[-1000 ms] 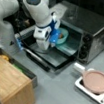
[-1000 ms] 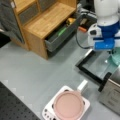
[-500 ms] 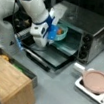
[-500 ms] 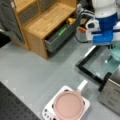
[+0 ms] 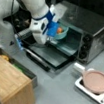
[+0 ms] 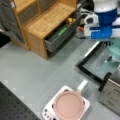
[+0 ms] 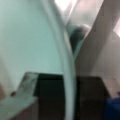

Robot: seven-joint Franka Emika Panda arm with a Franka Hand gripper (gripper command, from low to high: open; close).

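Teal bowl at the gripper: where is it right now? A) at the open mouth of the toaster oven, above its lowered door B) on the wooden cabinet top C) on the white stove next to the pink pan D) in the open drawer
A: the teal bowl, with something orange inside, sits at the gripper in the opening of the toaster oven, above the lowered door.

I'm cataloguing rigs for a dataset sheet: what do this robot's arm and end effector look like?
The arm is built of rounded, glossy white segments. The end effector has a white body with bright blue parts; in a front view it shows as a white block over blue ones. A dark cable hangs beside the arm.
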